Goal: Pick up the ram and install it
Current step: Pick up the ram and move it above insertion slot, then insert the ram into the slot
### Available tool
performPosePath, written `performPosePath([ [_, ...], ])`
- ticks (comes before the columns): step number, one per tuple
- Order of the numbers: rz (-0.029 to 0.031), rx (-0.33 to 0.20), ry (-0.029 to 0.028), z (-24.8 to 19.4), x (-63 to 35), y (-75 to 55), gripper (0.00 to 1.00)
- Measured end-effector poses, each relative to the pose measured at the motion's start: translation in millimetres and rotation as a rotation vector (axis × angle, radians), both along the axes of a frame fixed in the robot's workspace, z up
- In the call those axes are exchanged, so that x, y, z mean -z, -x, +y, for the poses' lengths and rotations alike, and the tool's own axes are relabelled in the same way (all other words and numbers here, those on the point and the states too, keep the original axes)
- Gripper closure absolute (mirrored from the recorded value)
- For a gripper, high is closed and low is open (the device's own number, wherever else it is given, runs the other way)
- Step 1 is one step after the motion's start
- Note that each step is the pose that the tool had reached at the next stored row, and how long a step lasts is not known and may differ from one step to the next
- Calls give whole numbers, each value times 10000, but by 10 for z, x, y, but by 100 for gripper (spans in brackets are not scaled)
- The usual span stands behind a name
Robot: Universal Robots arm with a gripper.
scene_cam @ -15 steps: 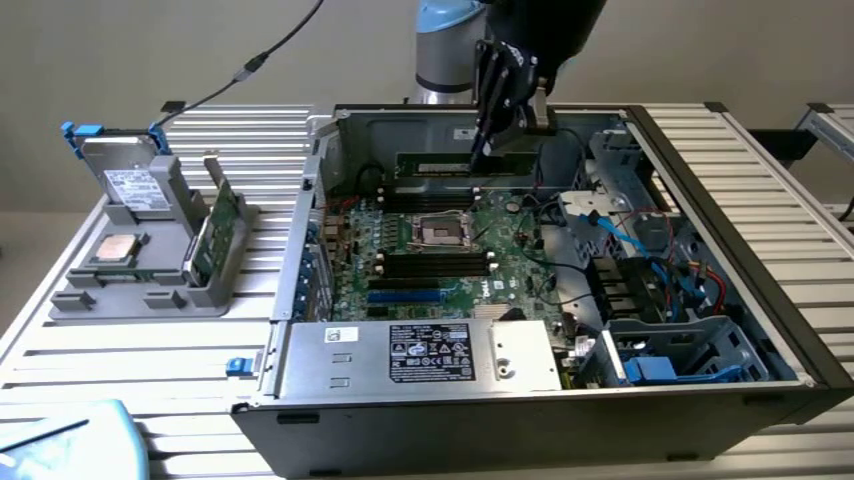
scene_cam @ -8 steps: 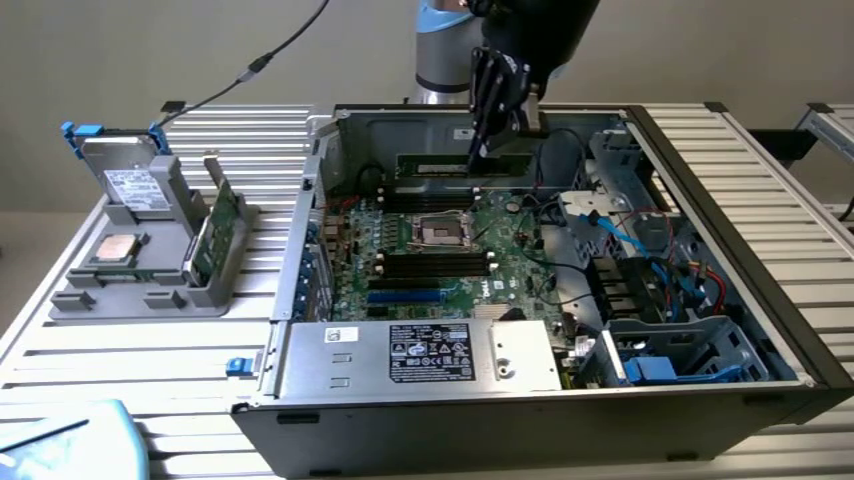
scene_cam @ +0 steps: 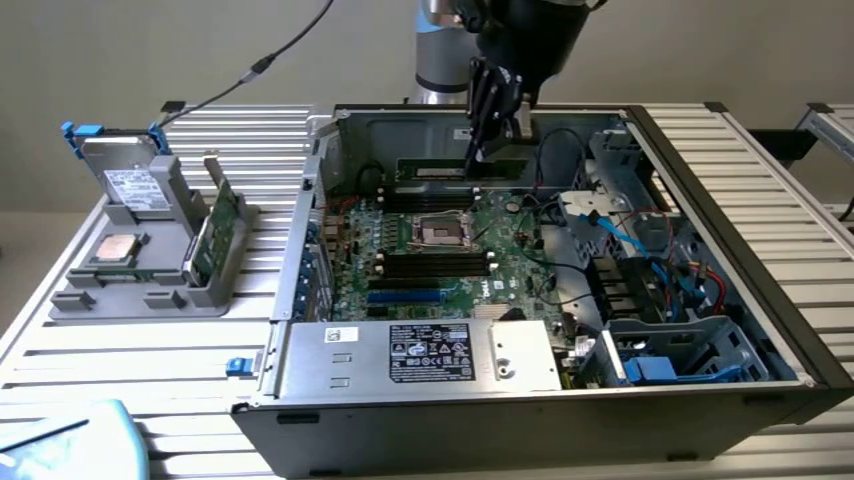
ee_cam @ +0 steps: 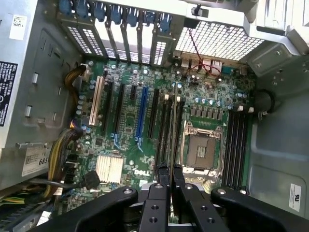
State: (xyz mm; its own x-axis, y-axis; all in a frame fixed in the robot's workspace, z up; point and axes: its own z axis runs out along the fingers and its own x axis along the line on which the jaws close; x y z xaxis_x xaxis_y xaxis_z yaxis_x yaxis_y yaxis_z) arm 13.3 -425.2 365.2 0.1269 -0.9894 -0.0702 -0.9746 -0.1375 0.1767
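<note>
Over the open computer case's motherboard (ee_cam: 203, 87), the jaws clamp the ram (ee_cam: 172, 145) edge-on between them.

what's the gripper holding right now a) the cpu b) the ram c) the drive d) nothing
b: the gripper is shut on the ram, a thin green stick hanging over the motherboard, while the cpu and drive sit in the holder at the exterior view's left.
</note>
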Motion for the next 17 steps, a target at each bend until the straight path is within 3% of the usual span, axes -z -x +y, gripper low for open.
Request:
performPosePath([
  [11,0,714,5,15,199,11,86],
  [13,-5,713,37,16,231,28,86],
  [17,-39,713,157,28,281,61,86],
])
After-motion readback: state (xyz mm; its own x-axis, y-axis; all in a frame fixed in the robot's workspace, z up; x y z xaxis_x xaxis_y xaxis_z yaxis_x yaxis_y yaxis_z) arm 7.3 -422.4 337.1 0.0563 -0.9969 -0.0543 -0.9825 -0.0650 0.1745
